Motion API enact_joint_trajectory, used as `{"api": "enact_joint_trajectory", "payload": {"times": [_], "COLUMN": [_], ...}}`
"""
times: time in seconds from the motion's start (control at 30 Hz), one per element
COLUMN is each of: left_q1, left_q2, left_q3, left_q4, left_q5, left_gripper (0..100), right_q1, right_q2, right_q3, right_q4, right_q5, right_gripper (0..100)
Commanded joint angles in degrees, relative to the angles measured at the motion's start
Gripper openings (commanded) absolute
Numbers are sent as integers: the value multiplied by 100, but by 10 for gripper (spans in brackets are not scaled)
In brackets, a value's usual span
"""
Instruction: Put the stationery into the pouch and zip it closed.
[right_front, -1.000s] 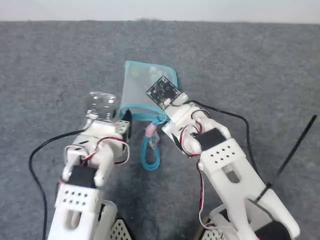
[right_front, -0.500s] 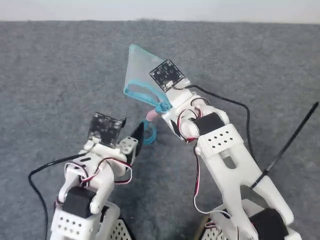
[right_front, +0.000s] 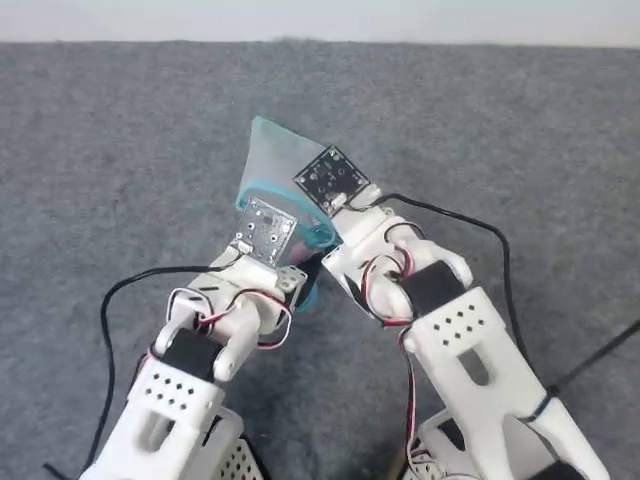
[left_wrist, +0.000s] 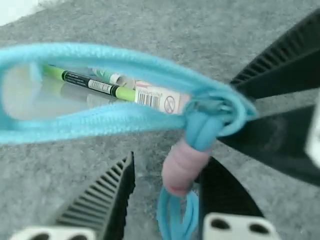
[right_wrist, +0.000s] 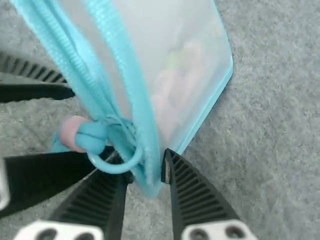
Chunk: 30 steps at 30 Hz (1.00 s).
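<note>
The translucent pouch (right_front: 272, 158) with a light-blue zipper is held tilted off the mat. My right gripper (right_wrist: 147, 167) is shut on its zipper-end corner. In the left wrist view the pouch mouth (left_wrist: 95, 80) gapes, with a green pen (left_wrist: 85, 84) and other stationery inside. A pink bead (left_wrist: 181, 167) on a blue cord (left_wrist: 176, 217) hangs from the zipper slider (left_wrist: 212, 107). My left gripper (left_wrist: 170, 167) is open, its fingers either side of that bead. In the high view the left gripper (right_front: 305, 282) sits just under the right gripper (right_front: 326, 236).
Grey felt mat (right_front: 120, 150) covers the whole table. The two arms crowd together at the middle front, and black cables (right_front: 470, 230) trail off beside them. Open mat lies to the far left, far right and behind the pouch.
The left arm, pulled back half a second ago, has swung forward to the pouch's zipper end, now straddling the pink bead. The right arm has raised the pouch slightly.
</note>
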Motion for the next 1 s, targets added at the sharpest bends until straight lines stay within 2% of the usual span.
{"api": "enact_joint_trajectory", "payload": {"times": [0.0,0.2,0.27,0.33,0.6,0.83,0.97], "left_q1": [-167,-484,-589,-712,-1160,-1178,-1521], "left_q2": [141,149,149,149,149,149,149], "left_q3": [-66,233,295,295,268,259,127], "left_q4": [-378,-1064,-1196,-1213,-1213,-1196,-1090], "left_q5": [-62,-79,-308,-536,-580,-589,-589], "left_gripper": [171,48,6,9,9,9,9], "right_q1": [-101,-84,-48,-48,356,426,655], "right_q2": [-295,-259,-259,-251,-145,963,1402], "right_q3": [26,132,246,369,615,607,413], "right_q4": [4,-119,-286,-409,-716,-1358,-1490], "right_q5": [-26,114,149,360,527,545,536], "right_gripper": [6,6,6,6,6,6,6]}}
